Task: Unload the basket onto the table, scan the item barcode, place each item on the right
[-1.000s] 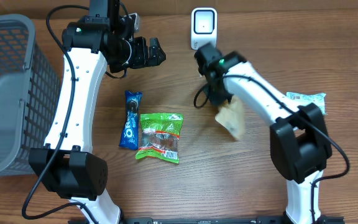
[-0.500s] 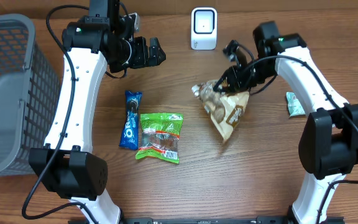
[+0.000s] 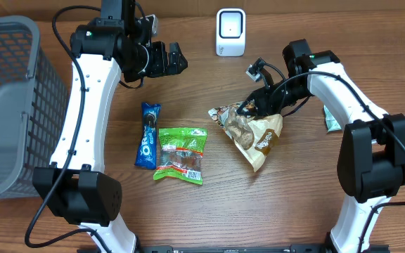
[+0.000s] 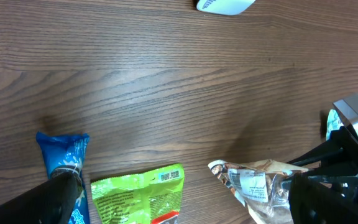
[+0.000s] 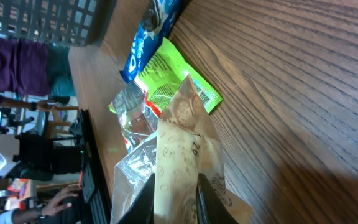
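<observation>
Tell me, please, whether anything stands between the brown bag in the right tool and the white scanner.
Nothing visible does. Only bare table lies between the brown bag, held by the right tool, and the white scanner.

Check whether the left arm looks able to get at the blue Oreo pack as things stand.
Probably yes. The left hand is open and empty, and the Oreo pack lies uncovered on the table with bare wood between them; the green bag only sits beside it.
</observation>
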`<state>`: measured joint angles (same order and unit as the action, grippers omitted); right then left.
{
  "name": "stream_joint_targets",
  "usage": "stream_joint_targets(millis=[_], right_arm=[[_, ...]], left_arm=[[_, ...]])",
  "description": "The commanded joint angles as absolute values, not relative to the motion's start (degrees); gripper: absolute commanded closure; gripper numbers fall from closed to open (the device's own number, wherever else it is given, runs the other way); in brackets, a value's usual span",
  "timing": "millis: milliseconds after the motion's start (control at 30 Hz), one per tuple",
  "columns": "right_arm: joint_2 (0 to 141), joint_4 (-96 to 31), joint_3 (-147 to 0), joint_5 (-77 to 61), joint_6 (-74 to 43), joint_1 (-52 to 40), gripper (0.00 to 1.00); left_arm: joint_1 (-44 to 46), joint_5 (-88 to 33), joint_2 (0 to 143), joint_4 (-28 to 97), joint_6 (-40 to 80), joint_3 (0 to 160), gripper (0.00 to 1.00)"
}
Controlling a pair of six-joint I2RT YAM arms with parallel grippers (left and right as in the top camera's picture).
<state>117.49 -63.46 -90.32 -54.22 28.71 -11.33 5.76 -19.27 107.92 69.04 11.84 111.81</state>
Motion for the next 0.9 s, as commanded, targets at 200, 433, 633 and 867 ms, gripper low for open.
stream_joint_targets(millis=[200, 433, 633, 867], right_arm=[[115.85, -62.41, -90.08, -48.45, 34.98, -11.51, 0.96], [115.85, -59.81, -90.08, -46.94, 33.56, -11.49, 0.22], [115.81, -58.13, -92.20, -43.46, 24.71, -10.41, 0.11], [115.72, -66.67, -102.83, -31.94, 17.74, -6.83, 0.08]], left_arm=[[6.02, -19.03, 108.01, 68.97, 11.35, 112.88, 0.00], [6.02, -19.03, 108.01, 68.97, 11.35, 112.88, 0.00], [6.02, -19.03, 108.01, 68.97, 11.35, 112.88, 0.00], [6.02, -19.03, 108.01, 68.97, 11.35, 112.88, 0.00]])
